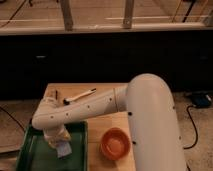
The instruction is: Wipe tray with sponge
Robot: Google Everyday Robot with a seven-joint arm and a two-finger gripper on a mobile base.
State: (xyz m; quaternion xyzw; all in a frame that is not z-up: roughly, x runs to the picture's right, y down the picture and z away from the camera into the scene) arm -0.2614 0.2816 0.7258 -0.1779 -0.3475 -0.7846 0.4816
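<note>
The dark green tray (pixel 32 152) lies at the front left of the wooden table. My white arm reaches down over it from the right. My gripper (pixel 59 141) is low over the middle of the tray. The pale blue-white sponge (pixel 64 149) hangs from the shut gripper, above the tray floor.
A round orange bowl (pixel 116 143) stands on the table just right of the tray. A white-handled brush (pixel 80 95) lies at the back of the wooden table (pixel 107 120), with a small dark object (pixel 57 94) near its back left. A dark wall and window frame stand behind.
</note>
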